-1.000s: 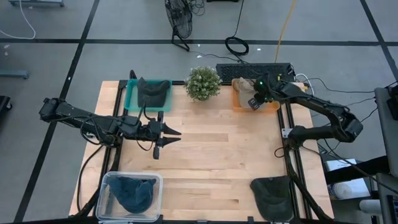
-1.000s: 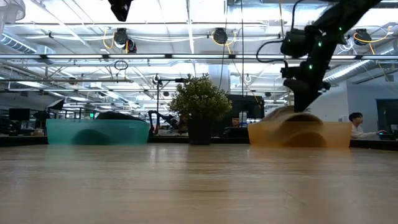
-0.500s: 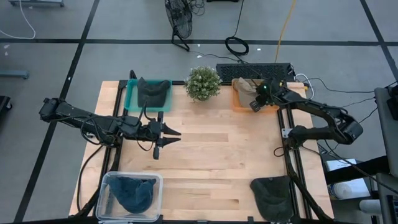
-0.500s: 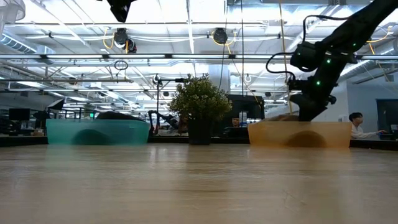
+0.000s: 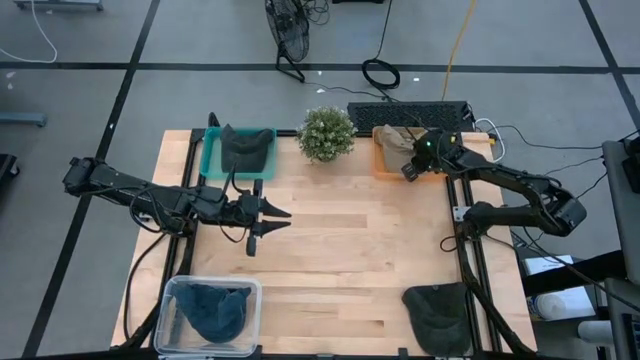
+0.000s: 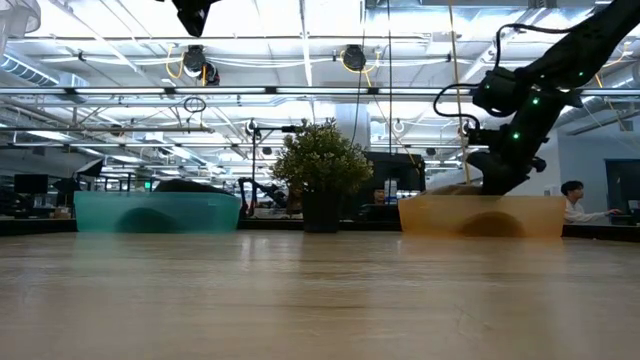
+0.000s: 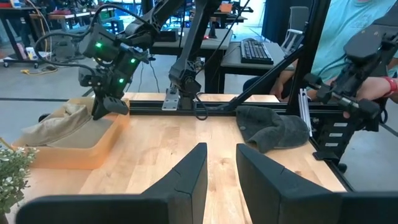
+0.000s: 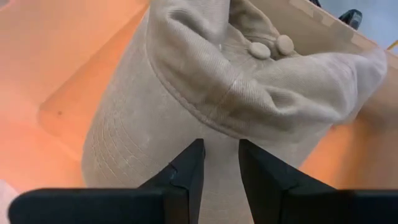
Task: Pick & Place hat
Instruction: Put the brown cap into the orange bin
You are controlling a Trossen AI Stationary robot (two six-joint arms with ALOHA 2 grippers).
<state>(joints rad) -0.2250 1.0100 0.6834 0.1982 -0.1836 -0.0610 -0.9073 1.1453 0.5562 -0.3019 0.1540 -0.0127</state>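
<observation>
A beige hat (image 8: 186,93) lies crumpled in an orange bin (image 5: 384,168) at the table's far right; the left wrist view shows the hat (image 7: 59,121) there too. My right gripper (image 8: 219,155) points steeply down into the bin, open by a narrow gap, its fingertips just over the hat's brim. The same gripper (image 6: 495,182) reaches the bin's rim in the low view. My left gripper (image 5: 282,218) hovers level over the table's left middle, open, and in its own wrist view (image 7: 221,155) there is nothing between its fingers. My right gripper comes at the hat's brim (image 8: 155,143) from above, slanting down, one fingertip (image 8: 189,158) on either side of a stretch of brim. I cannot tell whether the fingertips touch the cloth.
A potted plant (image 5: 326,133) stands at the far middle. A teal bin (image 5: 212,160) holds a dark hat, and a clear bin (image 5: 172,296) at the near left holds a blue-grey one. Another dark hat (image 5: 438,312) lies at the near right corner. A person sits beyond the right edge.
My right gripper has sunk toward the orange bin, down to the beige hat, with its finger gap unchanged. The hat has shifted and sits lower in the bin.
</observation>
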